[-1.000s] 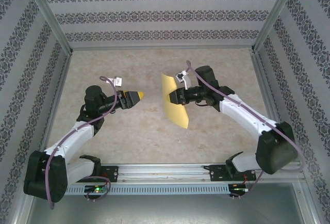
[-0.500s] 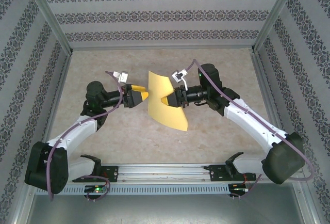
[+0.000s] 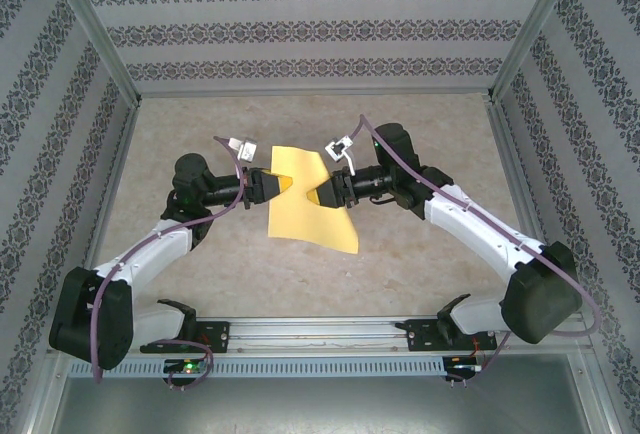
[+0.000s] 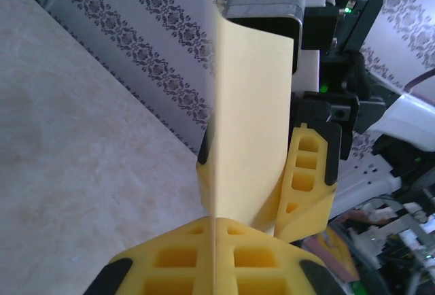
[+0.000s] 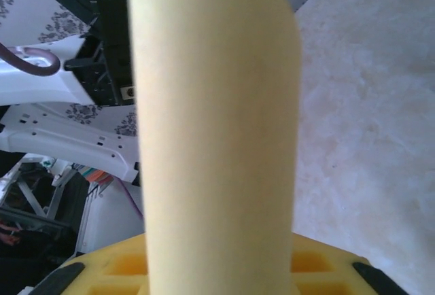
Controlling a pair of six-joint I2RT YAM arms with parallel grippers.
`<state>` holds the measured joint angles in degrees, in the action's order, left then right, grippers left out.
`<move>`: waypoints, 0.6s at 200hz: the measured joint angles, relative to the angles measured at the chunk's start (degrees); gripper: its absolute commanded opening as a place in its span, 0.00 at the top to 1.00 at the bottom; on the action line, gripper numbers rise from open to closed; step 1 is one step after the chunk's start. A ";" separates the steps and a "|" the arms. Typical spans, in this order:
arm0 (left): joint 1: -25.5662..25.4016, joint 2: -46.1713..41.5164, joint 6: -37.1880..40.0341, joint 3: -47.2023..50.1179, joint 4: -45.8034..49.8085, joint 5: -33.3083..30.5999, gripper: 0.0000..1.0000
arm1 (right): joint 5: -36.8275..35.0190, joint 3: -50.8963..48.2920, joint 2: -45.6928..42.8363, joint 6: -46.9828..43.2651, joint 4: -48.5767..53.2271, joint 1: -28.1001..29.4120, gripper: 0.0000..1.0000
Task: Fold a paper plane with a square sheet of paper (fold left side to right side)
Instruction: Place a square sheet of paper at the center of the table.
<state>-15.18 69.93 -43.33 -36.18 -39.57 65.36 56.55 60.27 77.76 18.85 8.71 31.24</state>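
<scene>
The square sheet of paper [image 3: 310, 216] is plain yellow and hangs in the air over the middle of the table, slightly bowed and unfolded. My left gripper [image 3: 283, 186] is shut on its left edge. In the left wrist view the sheet [image 4: 251, 118] rises as a thin line from between my closed left gripper [image 4: 214, 230]. My right gripper [image 3: 320, 195] pinches the sheet from the right side, facing the left one; one of its fingers [image 4: 309, 172] shows beside the paper. In the right wrist view the sheet [image 5: 217, 139] stands up from the right gripper [image 5: 217, 271]. A paper plane is out of view.
The beige table [image 3: 200, 274] lies below the sheet, walled by patterned panels [image 3: 300, 34] at the back and both sides. A metal rail [image 3: 320, 332] with the arm bases runs along the near edge.
My left gripper moved right to the sheet's left edge and shut on it. My right gripper carried the sheet leftward, and the sheet turned to face upward more.
</scene>
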 measured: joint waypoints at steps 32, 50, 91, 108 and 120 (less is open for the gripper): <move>-0.15 -0.11 2.89 -0.24 5.79 -1.62 1.00 | -3.37 0.00 0.02 -1.14 1.53 -0.37 0.51; -0.15 -0.13 3.96 -0.28 9.16 -3.54 1.00 | -6.25 -0.02 -0.02 -1.49 2.56 -1.09 0.42; -0.15 2.01 4.04 -0.22 13.90 -8.35 1.00 | -15.89 -1.62 -1.25 -0.44 4.94 -4.74 0.27; -0.15 5.35 3.56 0.09 14.45 -10.45 1.00 | -19.58 -3.48 -1.62 1.07 5.57 -6.54 0.24; -0.15 8.46 2.97 0.50 14.91 -11.74 1.00 | -21.86 -4.70 -1.60 1.97 6.10 -7.23 0.23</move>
<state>-15.33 78.39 -40.36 -35.68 -24.67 53.63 34.70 55.57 76.16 20.82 14.81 24.01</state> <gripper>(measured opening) 0.052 0.763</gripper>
